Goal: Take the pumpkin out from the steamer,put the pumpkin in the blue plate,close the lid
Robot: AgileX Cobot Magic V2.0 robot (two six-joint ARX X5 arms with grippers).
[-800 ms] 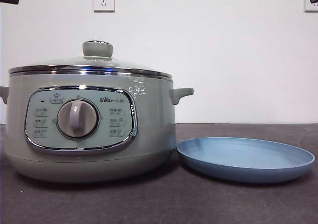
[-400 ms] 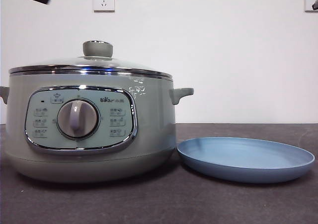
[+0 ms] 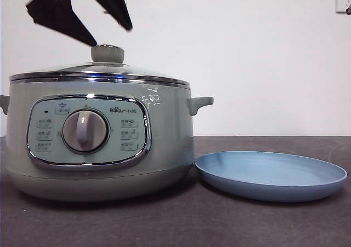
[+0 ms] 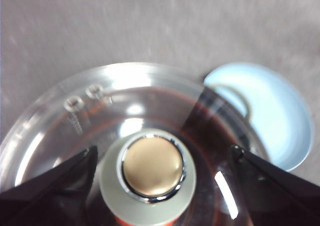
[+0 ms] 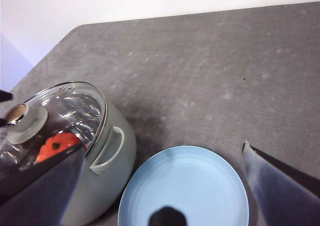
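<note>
A dark grey tabletop [image 3: 219,225] holds a pale green steamer [image 3: 98,143] and, just beside it, a blue plate [image 3: 271,176].

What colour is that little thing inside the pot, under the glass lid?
Orange-red: it is the pumpkin, seen best in the right wrist view, through the lid.
</note>
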